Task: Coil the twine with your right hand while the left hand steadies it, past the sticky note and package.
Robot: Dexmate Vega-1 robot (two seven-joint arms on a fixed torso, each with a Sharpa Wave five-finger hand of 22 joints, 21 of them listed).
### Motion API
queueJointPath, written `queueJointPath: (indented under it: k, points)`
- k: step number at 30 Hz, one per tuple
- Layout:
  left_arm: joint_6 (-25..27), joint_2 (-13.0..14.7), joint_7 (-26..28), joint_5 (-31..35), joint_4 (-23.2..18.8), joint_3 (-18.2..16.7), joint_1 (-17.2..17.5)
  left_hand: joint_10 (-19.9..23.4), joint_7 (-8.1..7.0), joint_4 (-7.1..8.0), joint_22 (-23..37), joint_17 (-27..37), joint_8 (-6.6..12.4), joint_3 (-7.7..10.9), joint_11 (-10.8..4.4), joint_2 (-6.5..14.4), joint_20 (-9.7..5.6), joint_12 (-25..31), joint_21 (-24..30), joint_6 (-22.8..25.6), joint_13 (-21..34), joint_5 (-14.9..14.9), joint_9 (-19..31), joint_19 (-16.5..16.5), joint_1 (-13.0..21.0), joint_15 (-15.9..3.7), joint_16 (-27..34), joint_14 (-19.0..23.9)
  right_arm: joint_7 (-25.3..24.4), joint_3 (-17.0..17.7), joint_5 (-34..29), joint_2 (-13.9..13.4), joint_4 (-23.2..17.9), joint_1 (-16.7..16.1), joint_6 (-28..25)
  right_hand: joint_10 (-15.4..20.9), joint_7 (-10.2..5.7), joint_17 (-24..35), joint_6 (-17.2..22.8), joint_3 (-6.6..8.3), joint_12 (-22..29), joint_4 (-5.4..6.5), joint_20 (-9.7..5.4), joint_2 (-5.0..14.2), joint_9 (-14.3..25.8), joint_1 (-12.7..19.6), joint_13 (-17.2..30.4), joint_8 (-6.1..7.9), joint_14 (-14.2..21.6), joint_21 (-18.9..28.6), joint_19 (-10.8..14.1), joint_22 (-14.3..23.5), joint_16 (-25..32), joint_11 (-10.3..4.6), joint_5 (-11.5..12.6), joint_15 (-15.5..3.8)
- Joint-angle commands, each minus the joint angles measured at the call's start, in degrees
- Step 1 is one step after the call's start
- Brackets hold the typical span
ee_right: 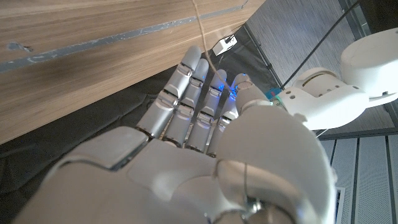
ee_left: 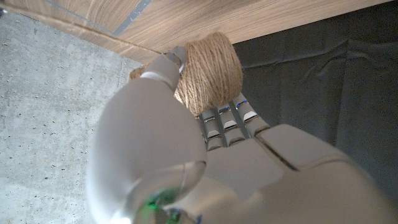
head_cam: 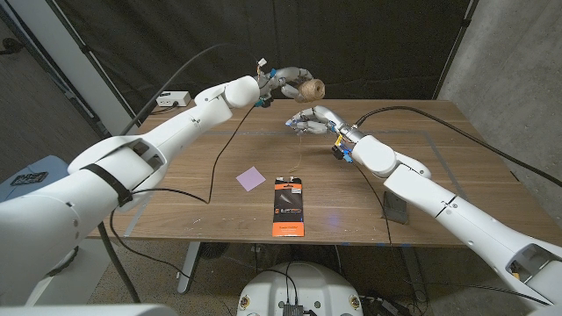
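- In the head view we see the left hand raised above the far edge of the surface, grasping one ball of twine; its fingers leave the near side of the ball in view.
- Just below and in front of it, the right hand hovers over the surface with its fingers reaching toward the left hand. A thin strand hangs near it, but it is too fine for us to tell whether the hand pinches it.
- We count one purple sticky note and one black and orange package, both lying flat on the near half of the surface, well apart from the hands.
- In the left wrist view the ball of twine sits clasped between thumb and fingers of the left hand; the thumb hides part of the ball's left side. One strand runs from it along the wooden surface.
- In the right wrist view the right hand shows its palm side, fingers extended side by side. One strand of twine crosses the surface beyond the fingertips; the palm side is in view, and the strand runs to the tip of the thumb.
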Motion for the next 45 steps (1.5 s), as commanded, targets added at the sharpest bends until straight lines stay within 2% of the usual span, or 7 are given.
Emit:
queueJointPath:
  k: [1,19,45]
  points:
    - [0.8,0.2,0.3,0.0,-1.1,0.0,0.4,0.3,1.28,1.66,0.1,0.7,0.19,1.99,0.12,0.8,0.03,-0.1,0.4,1.9,0.2,0.3,0.1,-0.2,0.3,0.16,0.3,0.4,-1.1,1.0,0.4,-0.5,-1.5,-1.5,0.5,0.7,0.20,0.3,0.6,-0.18,-0.2,0.02,-4.59,-0.05,0.2,0.9,0.1,-0.03,0.7,0.5,0.4,0.2,0.0,-0.13,0.0,-8.15]
    - [1.4,0.7,0.1,0.3,-2.5,-0.1,0.9,0.2,1.29,1.68,0.1,0.7,0.15,2.06,0.08,0.7,0.01,-0.1,0.7,2.1,0.3,0.5,0.1,-0.2,0.3,0.14,0.4,0.4,-2.9,2.5,-0.1,-1.1,-3.7,-3.1,1.0,1.5,0.04,0.6,1.5,-0.25,-0.4,0.03,-4.67,0.00,0.2,1.3,0.0,-0.07,1.5,0.9,0.7,0.3,0.1,-0.08,0.0,-8.11]
    - [0.2,-0.5,-0.1,0.2,0.8,0.6,-0.3,0.3,1.31,1.78,0.1,0.7,0.08,2.08,0.11,0.7,0.04,-0.3,1.0,2.4,0.3,0.8,0.2,-0.3,0.2,0.18,0.4,0.4,-3.4,3.8,0.4,-0.9,-3.8,-3.2,2.8,1.8,0.19,0.8,1.9,-0.38,-0.9,0.11,-4.67,-0.07,0.3,1.7,0.1,-0.42,1.9,1.3,0.6,0.3,-0.3,-0.09,0.0,-8.13]
